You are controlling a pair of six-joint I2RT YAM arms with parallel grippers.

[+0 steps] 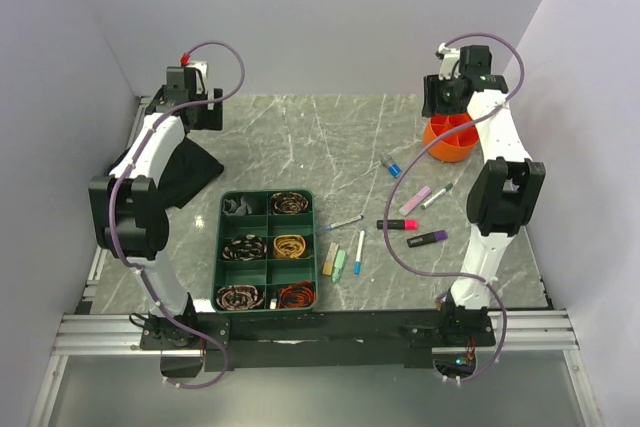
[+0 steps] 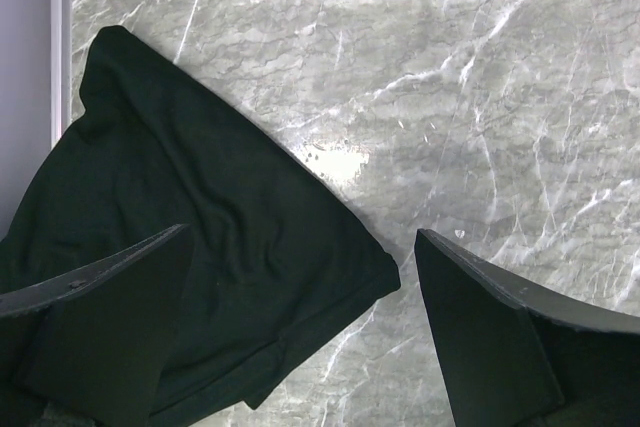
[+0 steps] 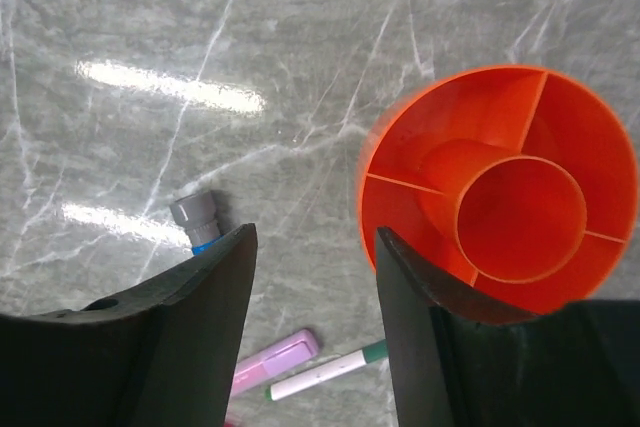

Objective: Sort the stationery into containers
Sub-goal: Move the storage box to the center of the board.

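**A:** Checking your right pincer [image 3: 315,237] first: how do its fingers stand?

**B:** Your fingers are parted, though not widely. Only the marble table [image 3: 300,67] and two pens lying on it show in the gap, so you are pinching nothing.

**A:** And where is the orange pot [image 3: 460,107] from there?

**B:** It sits just off your right finger, upright with its mouth facing the camera. That finger covers the pot's near rim. The central tube and the sections I can see look empty.

**A:** Is any stationery close by?

**B:** The blue-capped piece [image 3: 195,217] lies on the marble by your left finger, its lower end hidden behind the fingertip. Lower in the gap, toward your wrist, you can see the pink marker [image 3: 275,359] and the white pen [image 3: 325,372] with its green cap, lying side by side. From above, the other pens and the pale blocks [image 1: 336,263] lie well behind that pincer, toward your arm's base, near the green tray [image 1: 265,191].

**A:** What about your left pincer [image 2: 302,237]?

**B:** It is spread wide and holds nothing. A black cloth [image 2: 200,277] lies under its left finger and reaches into the gap. There is bare marble under the right finger.
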